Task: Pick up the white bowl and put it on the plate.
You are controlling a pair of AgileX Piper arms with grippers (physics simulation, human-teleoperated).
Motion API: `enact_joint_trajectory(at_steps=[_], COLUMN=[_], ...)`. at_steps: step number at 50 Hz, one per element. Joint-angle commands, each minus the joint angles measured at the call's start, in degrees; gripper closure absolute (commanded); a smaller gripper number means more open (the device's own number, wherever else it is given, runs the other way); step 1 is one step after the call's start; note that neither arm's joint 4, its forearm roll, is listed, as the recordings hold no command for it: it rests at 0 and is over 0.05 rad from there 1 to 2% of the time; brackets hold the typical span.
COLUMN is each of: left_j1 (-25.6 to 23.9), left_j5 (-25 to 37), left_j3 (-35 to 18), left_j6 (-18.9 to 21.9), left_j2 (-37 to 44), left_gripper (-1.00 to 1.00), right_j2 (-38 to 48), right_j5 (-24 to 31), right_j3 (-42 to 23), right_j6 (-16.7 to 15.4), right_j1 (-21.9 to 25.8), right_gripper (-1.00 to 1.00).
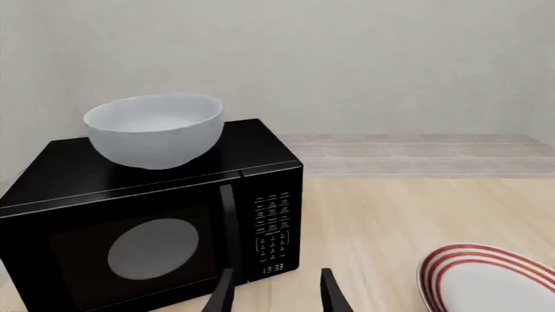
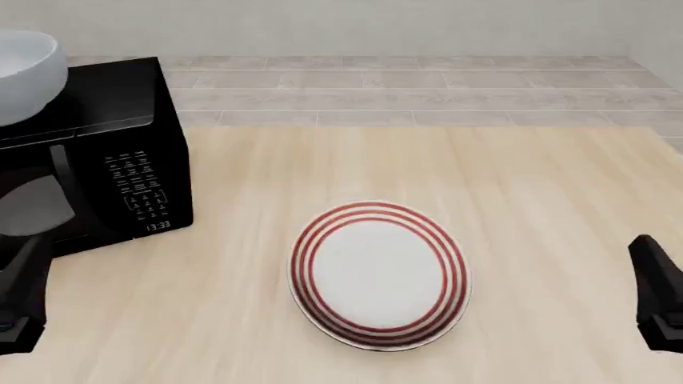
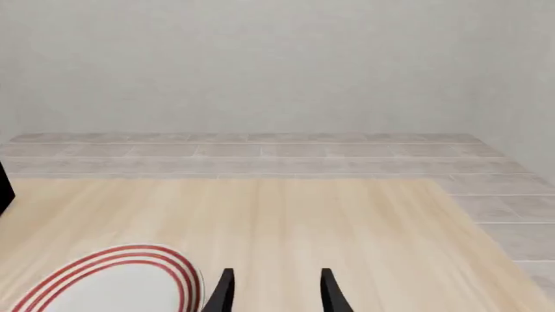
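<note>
The white bowl rests upright on top of a black microwave at the table's left. Flat on the wood in the middle lies the plate, white with red rings. My left gripper hovers low near the front left, in front of the microwave door, open and empty. At the front right edge my right gripper is open too, holding nothing, to the right of the plate.
The microwave stands tall at the left, its door and keypad facing me. Beyond the light wooden table a tiled floor runs to a pale wall.
</note>
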Motion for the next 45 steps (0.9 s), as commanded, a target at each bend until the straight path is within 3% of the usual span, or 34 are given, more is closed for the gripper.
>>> enact_joint_trajectory(at_steps=[1, 28, 33, 36, 39, 45], left_j1=[0.38, 0.91, 1.02, -0.63, 1.49, 2.35], left_j5=[-0.29, -0.87, 5.03, 8.40, 9.10, 12.87], left_j3=[0.16, 0.24, -6.83, -10.70, -13.81, -19.53], left_j6=[-0.02, 0.47, 0.04, 4.07, 7.70, 11.56], left_j2=[0.20, 1.17, 1.55, 1.61, 3.57, 5.14], left_gripper=[-1.00, -1.00, -1.00, -1.00, -1.00, -1.00], right_j2=[-0.48, -0.39, -0.40, -0.38, -0.38, -0.41], right_j5=[0.59, 0.61, 0.61, 0.61, 0.61, 0.61], right_j3=[-0.20, -0.31, -0.31, -0.31, -0.31, -0.31], right_j6=[0.22, 0.21, 0.21, 0.22, 0.23, 0.23], right_j1=[0.36, 0.37, 0.37, 0.37, 0.37, 0.36], right_gripper=[-1.00, -1.00, -1.00, -1.00, -1.00, -1.00])
